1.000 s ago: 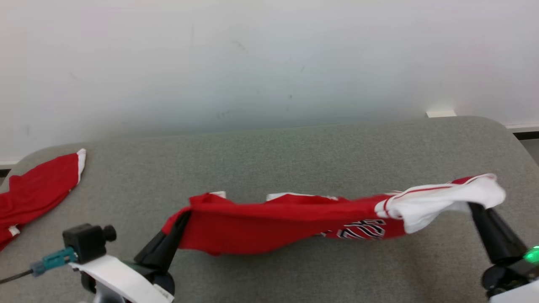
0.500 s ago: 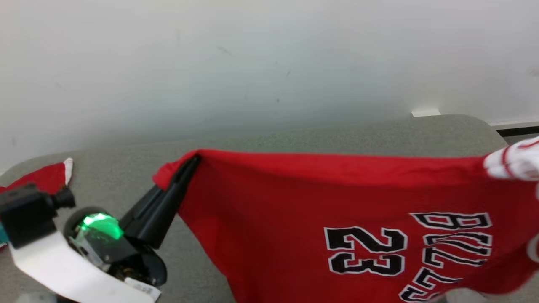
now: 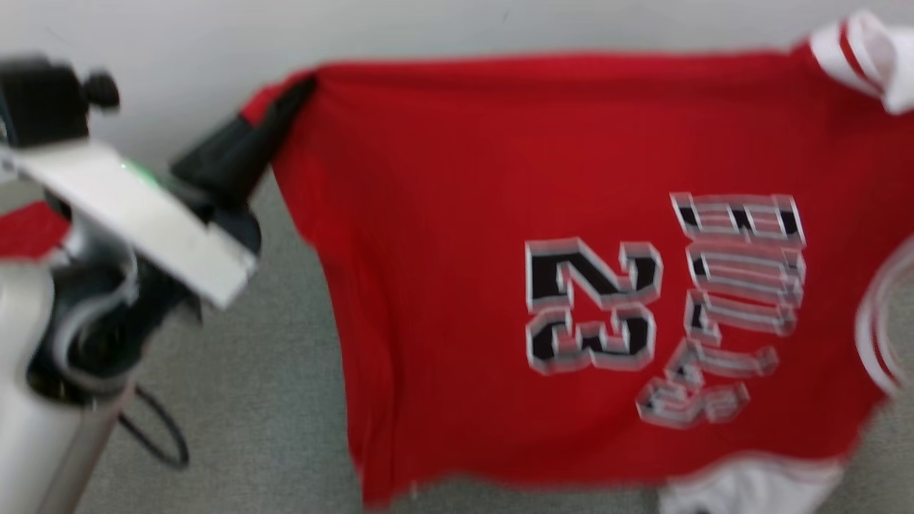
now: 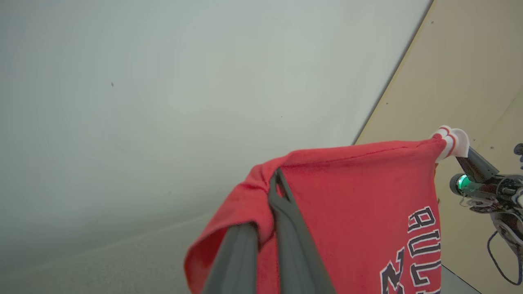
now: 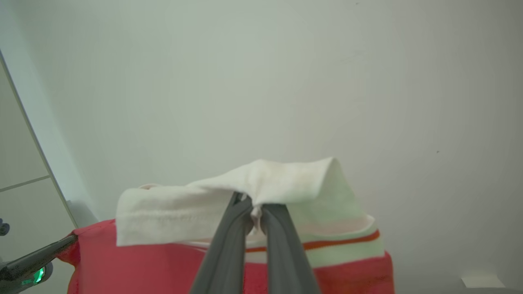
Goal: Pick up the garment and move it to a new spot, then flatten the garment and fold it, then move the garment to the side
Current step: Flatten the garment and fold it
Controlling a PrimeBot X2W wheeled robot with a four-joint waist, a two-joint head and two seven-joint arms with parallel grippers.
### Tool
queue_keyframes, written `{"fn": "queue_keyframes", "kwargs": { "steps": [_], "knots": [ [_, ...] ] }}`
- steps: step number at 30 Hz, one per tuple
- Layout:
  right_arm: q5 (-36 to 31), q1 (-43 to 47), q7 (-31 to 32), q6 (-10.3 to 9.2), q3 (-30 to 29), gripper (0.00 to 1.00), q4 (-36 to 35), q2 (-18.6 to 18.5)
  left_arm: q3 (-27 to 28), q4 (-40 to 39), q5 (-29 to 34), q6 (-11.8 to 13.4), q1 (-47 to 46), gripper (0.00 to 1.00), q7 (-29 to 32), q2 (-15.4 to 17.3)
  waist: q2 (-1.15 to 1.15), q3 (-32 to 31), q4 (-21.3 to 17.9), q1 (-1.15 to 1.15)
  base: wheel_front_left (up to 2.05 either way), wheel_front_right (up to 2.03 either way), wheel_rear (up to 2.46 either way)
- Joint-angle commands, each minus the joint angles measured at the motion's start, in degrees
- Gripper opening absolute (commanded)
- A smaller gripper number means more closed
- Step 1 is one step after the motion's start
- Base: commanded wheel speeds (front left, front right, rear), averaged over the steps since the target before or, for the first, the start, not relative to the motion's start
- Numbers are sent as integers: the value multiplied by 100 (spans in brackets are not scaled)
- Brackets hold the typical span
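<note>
Both arms are raised and hold the garment (image 3: 443,214) spread as a hanging sheet above the grey surface (image 3: 271,400), with its printed side facing the head camera. The left gripper (image 3: 300,86) has its jaws clamped on the red top corner, and the right gripper (image 5: 254,210) has its jaws clamped on the white striped trim at the opposite corner. A pale wall (image 3: 428,25) stands behind, and a second red cloth (image 3: 25,232) lies at far left, partly hidden by the left arm (image 3: 36,428).

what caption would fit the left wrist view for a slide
The red jersey hangs spread between the left gripper, pinching one corner, and the right gripper, holding the white-trimmed far corner.
</note>
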Motion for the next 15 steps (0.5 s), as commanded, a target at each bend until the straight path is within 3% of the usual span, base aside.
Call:
{"fn": "queue_keyframes", "kwargs": {
  "steps": [1,4,8,12,15],
  "knots": [
    [-266,-614,123,-13,92,0,401,285,-43,323,176,-42,-377,0,20,-44,-1,438,106,0,0,0,0],
    [-1125,-2178,312,-13,226,0,1646,1237,-170,1419,587,-125,-1408,0,-120,-248,-1,751,130,0,0,0,0],
    [-2378,-3950,-123,-13,20,0,2992,2290,-238,2817,1062,-359,-2745,0,-696,-668,-1,1152,120,0,0,0,0],
    [-3210,-4878,-768,-13,-51,0,3747,2827,-345,3975,1520,-710,-3601,0,-1583,-1004,-1,1442,99,0,0,0,0],
    [-3307,-4930,-1118,-13,66,0,4031,2981,-561,4704,1970,-889,-3903,0,-2278,-1137,-1,1527,118,0,0,0,0]
  ]
}}
